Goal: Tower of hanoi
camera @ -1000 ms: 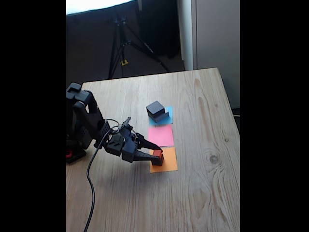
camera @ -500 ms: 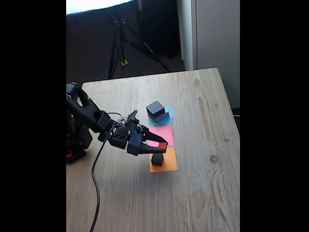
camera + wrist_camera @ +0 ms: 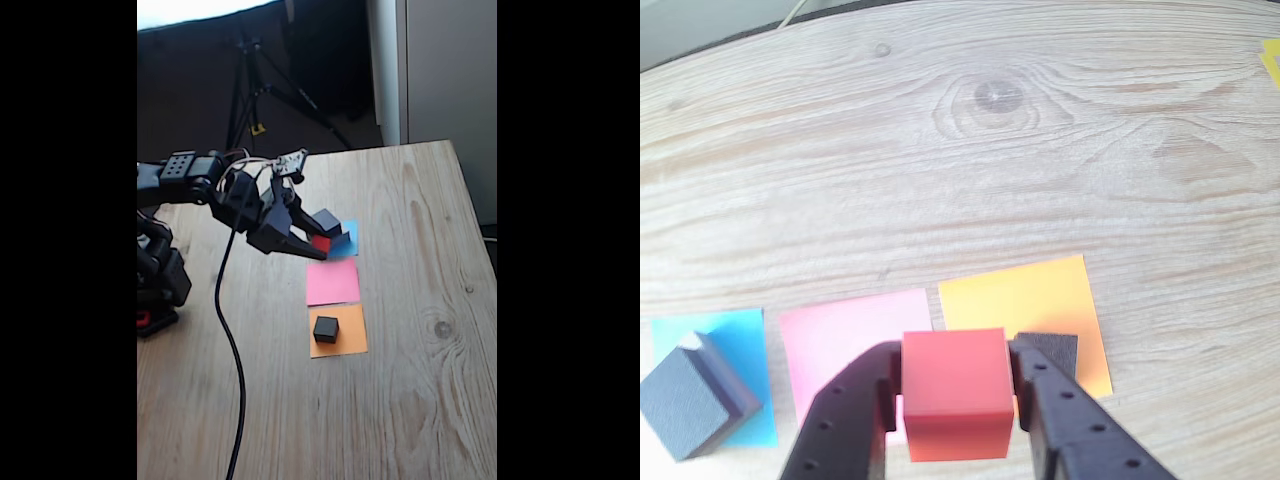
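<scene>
Wrist view: the tiny red cube [image 3: 955,392] is clamped between the 2 black fingers [image 3: 845,415] of the gripper [image 3: 956,405], which are closed onto its left and right faces. The cube is held square, one flat face turned to the camera and its top face level; being a cube, no long axis can be made out. It is carried in the air above the table [image 3: 970,150], over the seam between the pink paper square [image 3: 840,335] and the orange paper square [image 3: 1025,300]. The small black cube [image 3: 1052,350] is seen on the orange square, partly hidden behind the right finger. At the left, the stacked slabs [image 3: 685,405] lie on the blue paper square [image 3: 745,345], turned askew to its edges.

In the fixed view the red cube [image 3: 321,243] is held by the gripper [image 3: 318,246] high up, just in front of the slabs [image 3: 327,222] on the blue square [image 3: 349,240]. The black cube [image 3: 325,328] stands alone on the orange square [image 3: 345,338], and the pink square [image 3: 333,282] lies bare between.

Compared with 0.5 s ago, the arm has been raised and swung from above the orange square toward the blue one, with the red cube carried along; the black cube has been left where it stood.

Counted: 1 red cube, 1 black cube, 1 stack of slabs, 3 paper squares.
</scene>
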Motion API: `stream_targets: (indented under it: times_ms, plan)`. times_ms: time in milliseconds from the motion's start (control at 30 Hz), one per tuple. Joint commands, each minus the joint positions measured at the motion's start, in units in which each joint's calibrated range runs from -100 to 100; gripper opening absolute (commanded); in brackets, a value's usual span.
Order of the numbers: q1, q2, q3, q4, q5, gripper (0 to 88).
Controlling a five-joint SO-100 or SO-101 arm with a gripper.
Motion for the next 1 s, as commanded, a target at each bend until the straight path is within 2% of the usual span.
stream_targets:
  times_ms: [0,233,600,733,967]
  plan:
    - [-2.49,-2.38,-21.18,20.71,2.94,0.3]
    - [-6.75,-1.02,-41.64,37.79,4.61,0.3]
    - [-13.44,-4.04,-38.27,37.55,2.10,0.3]
    - [-15.44,-6.54,-28.64,33.58,1.60,0.3]
    - [-15.53,-13.96,3.36,13.51,1.43,0.2]
